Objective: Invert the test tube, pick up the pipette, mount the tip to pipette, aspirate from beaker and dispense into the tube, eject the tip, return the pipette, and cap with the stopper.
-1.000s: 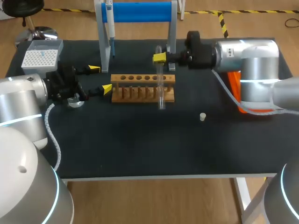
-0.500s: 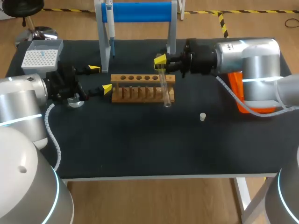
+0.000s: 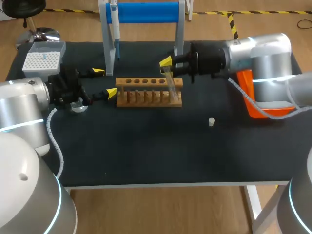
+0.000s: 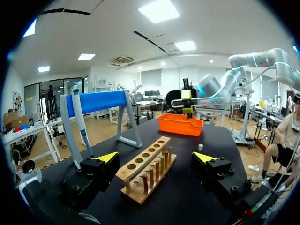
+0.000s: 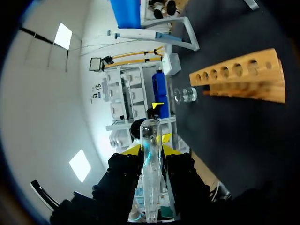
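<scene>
Two grippers sit at the rack (image 3: 149,91). The right gripper (image 3: 167,66) hangs above the rack's right end, clenched on the tube (image 3: 171,84), which tilts with its lower end by that same end; I cannot tell whether it touches. The left gripper (image 3: 105,82) is at the rack's left end, fingers released and spread, holding nothing. The beaker (image 3: 78,105) stands left of the rack, the stopper (image 3: 211,122) right of and nearer than it, and the pipette (image 3: 115,29) hangs behind it.
</scene>
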Controlling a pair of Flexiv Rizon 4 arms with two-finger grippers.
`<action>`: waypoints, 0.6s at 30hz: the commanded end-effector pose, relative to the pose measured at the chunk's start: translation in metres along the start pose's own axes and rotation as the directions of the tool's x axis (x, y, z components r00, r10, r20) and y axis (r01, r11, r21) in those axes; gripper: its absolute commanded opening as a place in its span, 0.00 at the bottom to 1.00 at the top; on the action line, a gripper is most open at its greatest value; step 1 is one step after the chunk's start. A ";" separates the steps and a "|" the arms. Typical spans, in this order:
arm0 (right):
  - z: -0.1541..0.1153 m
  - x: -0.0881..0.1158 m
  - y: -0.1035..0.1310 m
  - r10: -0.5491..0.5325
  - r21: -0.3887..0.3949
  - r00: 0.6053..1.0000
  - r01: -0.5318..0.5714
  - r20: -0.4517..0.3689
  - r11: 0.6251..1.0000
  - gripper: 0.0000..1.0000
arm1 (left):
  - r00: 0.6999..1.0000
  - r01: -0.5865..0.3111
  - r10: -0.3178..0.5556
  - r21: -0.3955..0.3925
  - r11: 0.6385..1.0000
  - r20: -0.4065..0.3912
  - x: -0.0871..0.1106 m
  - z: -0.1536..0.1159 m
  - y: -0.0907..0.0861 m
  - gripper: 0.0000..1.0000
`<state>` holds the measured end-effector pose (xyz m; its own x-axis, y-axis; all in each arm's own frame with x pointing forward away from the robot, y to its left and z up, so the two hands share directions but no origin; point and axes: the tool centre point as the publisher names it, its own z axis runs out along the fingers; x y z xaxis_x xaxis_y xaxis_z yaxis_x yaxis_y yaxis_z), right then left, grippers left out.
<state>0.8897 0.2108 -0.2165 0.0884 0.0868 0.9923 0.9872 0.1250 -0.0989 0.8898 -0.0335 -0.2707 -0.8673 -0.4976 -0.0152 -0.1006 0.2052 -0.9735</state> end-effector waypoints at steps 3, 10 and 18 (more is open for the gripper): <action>0.002 0.007 0.000 -0.081 -0.033 0.996 0.080 -0.029 0.996 0.00 | 1.000 -0.001 0.001 0.001 1.000 0.006 0.001 0.001 0.000 1.00; 0.004 0.011 -0.001 -0.124 -0.037 0.989 0.121 -0.080 0.992 0.00 | 1.000 -0.001 0.001 0.001 1.000 0.006 0.001 0.001 0.000 1.00; 0.004 0.011 -0.002 -0.134 -0.037 0.987 0.131 -0.087 0.991 0.00 | 1.000 -0.001 0.001 0.001 1.000 0.006 0.001 0.001 0.000 1.00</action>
<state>0.8883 0.2161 -0.2061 -0.0317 -0.0187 0.9993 0.9943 0.1011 0.0335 0.8898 -0.0335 -0.2707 -0.8673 -0.4976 -0.0153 -0.1006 0.2052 -0.9735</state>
